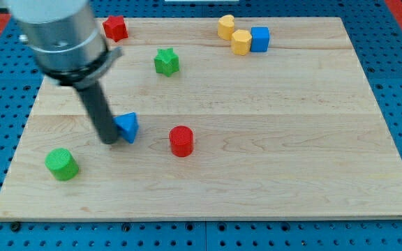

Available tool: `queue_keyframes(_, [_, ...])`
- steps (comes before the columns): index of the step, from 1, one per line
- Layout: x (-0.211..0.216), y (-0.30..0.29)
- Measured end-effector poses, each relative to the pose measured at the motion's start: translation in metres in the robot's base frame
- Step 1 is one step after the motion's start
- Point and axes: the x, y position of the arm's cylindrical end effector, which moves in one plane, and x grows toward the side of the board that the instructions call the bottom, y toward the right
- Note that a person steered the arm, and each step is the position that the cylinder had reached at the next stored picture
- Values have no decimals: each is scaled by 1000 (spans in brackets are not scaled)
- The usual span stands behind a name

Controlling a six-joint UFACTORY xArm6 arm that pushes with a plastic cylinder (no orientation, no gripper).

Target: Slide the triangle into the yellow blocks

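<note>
The blue triangle (128, 127) lies left of the board's middle. My tip (109, 139) touches the triangle's left side. Two yellow blocks sit at the view's top right of centre: one (226, 26) and a second (241, 42) just below and right of it. A blue cube (259, 39) touches the second yellow block on its right.
A red cylinder (181, 141) stands right of the triangle. A green star (166, 62) lies above it. A red star (115, 28) sits at the top left, a green cylinder (62, 164) at the bottom left. The wooden board (292, 139) rests on a blue pegboard.
</note>
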Motion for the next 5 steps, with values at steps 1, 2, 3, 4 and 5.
queue_keyframes(1, [-32, 64])
queue_keyframes(2, [-93, 74])
queue_keyframes(3, [-53, 101])
queue_keyframes(4, [-42, 55])
queue_keyframes(5, [-98, 55])
